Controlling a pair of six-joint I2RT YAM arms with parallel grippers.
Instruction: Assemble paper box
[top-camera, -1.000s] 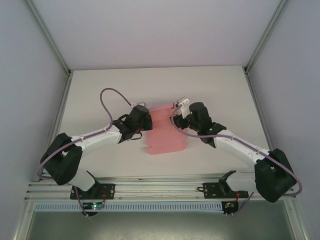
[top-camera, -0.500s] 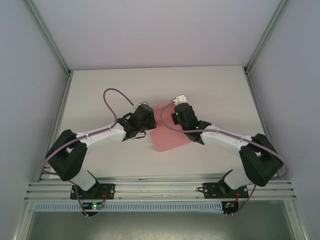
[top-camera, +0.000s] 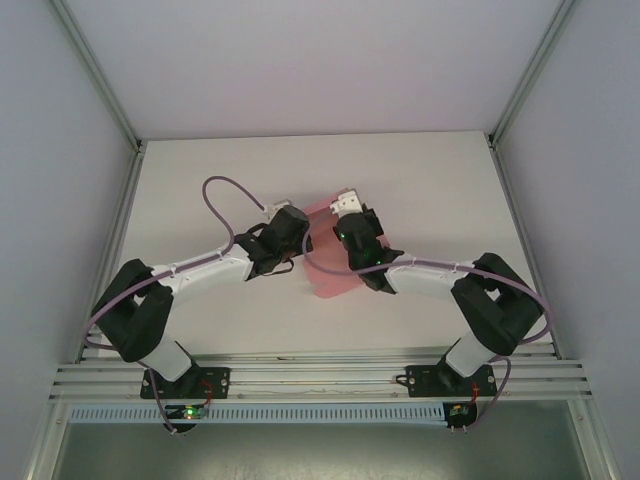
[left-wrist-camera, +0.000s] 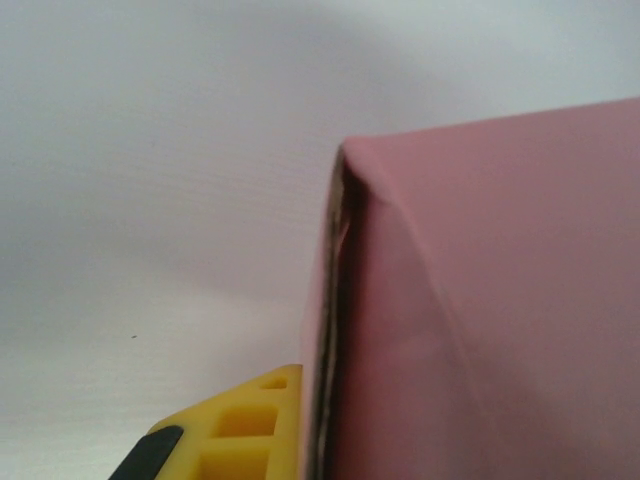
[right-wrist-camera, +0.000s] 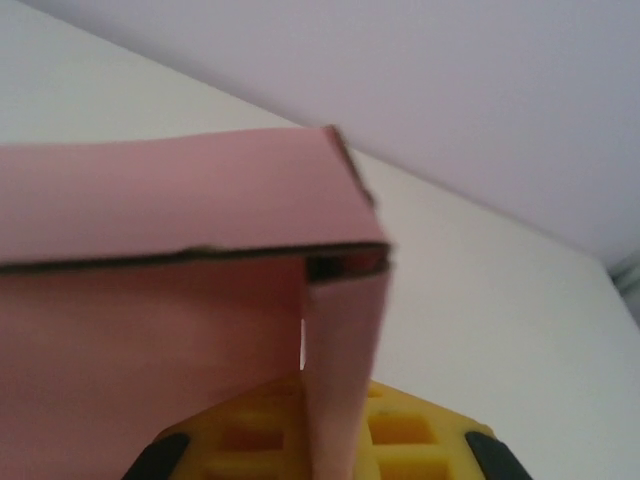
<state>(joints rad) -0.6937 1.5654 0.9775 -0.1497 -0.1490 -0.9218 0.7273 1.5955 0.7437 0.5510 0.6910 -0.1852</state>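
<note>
Pink card, the paper box (top-camera: 325, 278), hangs between both grippers. The left gripper (top-camera: 303, 240) is clamped on its edge, seemingly as an anchor. The right gripper (right-wrist-camera: 335, 440) is closed on a flap, probably to fold it, above the tabletop (top-camera: 200, 180).

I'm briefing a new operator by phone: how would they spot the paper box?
Start at the middle of the white table, where the left tool and the right tool meet. Pinched between them is the partly folded pink card paper box; it is the only pink thing there.
</note>
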